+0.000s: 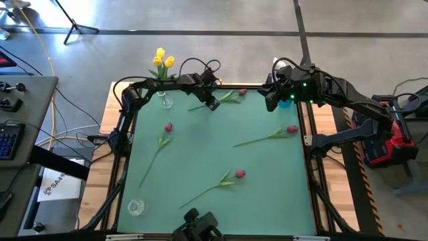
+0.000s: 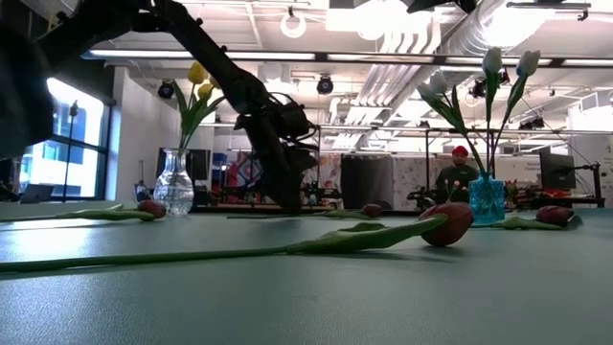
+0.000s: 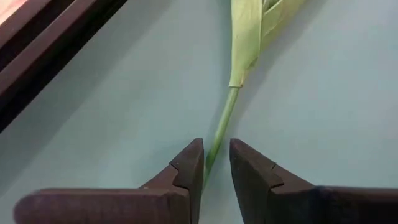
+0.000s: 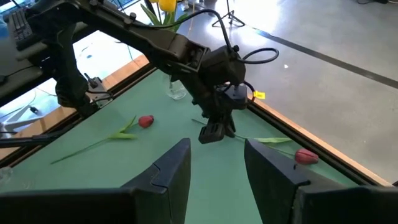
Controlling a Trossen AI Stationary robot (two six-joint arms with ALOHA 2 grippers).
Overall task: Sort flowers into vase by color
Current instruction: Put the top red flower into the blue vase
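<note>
no text or label can be read.

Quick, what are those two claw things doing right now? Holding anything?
Left tool: fingers either side of a red tulip's stem, not clamped yet.
Right tool: open, empty, held above the table's far edge.

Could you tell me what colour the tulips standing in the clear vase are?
Yellow tulips; the high view shows them best.

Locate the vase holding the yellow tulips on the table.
In the high view the clear vase stands at the mat's far left corner, beside the left gripper.
</note>
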